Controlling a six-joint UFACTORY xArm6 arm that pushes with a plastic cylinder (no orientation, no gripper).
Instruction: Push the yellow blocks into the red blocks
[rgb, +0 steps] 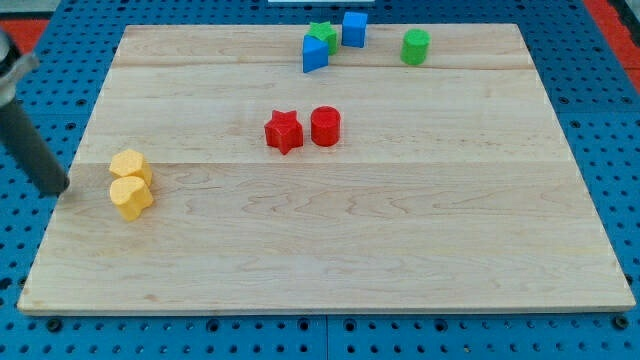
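My tip (60, 190) left of yellow blocks (131, 184); red star (284, 131), red cylinder (325, 126) apart; no fingers.

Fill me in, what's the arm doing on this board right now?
Pushing job: yellow blocks into red ones. My tip sits at the board's left edge, just left of the two yellow blocks, which touch each other. It isn't touching them yet. The red star and red cylinder sit side by side near the middle, well to the view's right of the yellows. Blue and green blocks at the view's top are out of the way.

My tip (58, 189) sits left of two touching yellow blocks (130, 183).
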